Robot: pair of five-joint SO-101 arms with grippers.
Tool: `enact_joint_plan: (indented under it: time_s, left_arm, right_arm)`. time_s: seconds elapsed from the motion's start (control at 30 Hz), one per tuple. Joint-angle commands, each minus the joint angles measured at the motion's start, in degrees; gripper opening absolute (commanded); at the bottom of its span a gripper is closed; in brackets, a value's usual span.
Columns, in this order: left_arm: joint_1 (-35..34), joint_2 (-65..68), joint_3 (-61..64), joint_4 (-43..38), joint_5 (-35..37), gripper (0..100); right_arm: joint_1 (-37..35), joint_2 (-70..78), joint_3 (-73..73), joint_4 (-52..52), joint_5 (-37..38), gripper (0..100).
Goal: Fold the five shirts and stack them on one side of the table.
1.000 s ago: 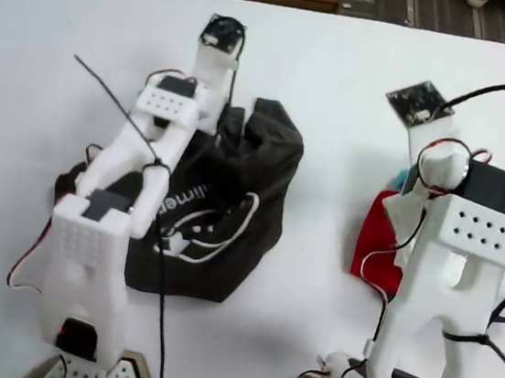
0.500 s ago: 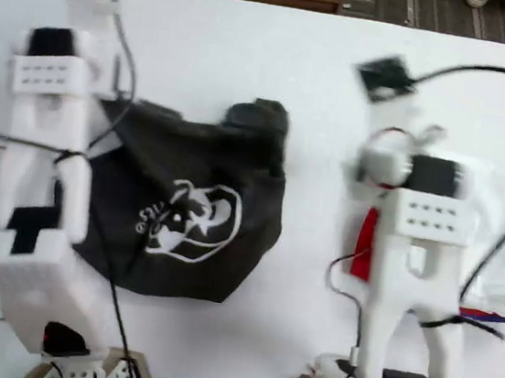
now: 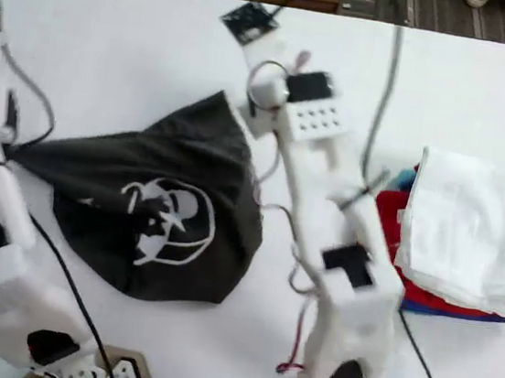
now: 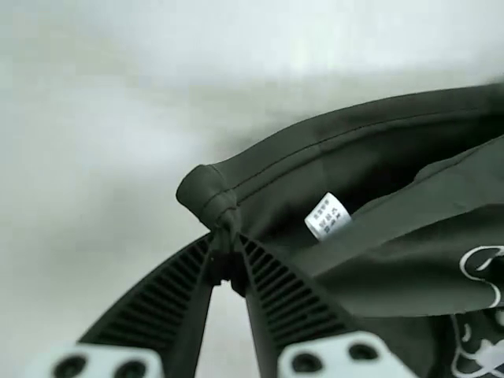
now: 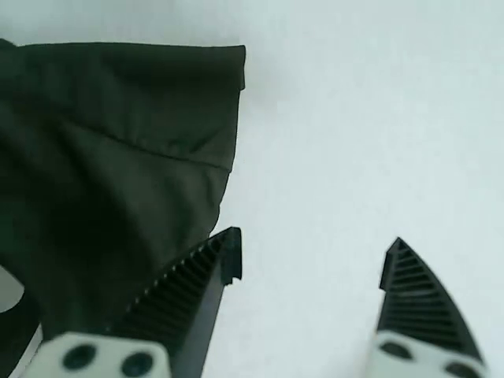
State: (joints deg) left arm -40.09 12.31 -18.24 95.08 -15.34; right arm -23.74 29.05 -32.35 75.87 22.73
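Left wrist view: left tool (image 4: pixel 228 269) clenched on a bunched hem corner of the black shirt (image 4: pixel 378 197); right tool (image 5: pixel 311 258) released, hovering beside another corner. Shirt lies spread on the tabletop (image 3: pixel 142 37). Limp, light, likely to sag; best pinched at corners, kept taut.

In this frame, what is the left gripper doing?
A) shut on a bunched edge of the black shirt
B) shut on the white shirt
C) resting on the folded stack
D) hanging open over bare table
A: in the left wrist view the left gripper is closed, with a bunched edge of the black shirt pinched between its tips.
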Motion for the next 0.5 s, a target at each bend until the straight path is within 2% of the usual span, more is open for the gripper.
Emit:
enact_joint_plan:
  time_s: [0.0, 0.23, 0.47]
  left_arm:
    - [-4.40, -3.96, 2.15, -0.62, -2.81, 2]
    - [-5.71, -4.04, 7.52, -2.20, -4.75, 2]
    - [-5.80, -4.40, 7.43, -2.20, -4.75, 2]
  right_arm:
    - [-3.56, 10.42, -15.03, 0.84, -0.44, 29.0]
    - [-10.33, 27.56, -29.71, 3.03, -0.09, 29.0]
    - [-12.44, 35.91, -34.55, 19.82, 0.09, 29.0]
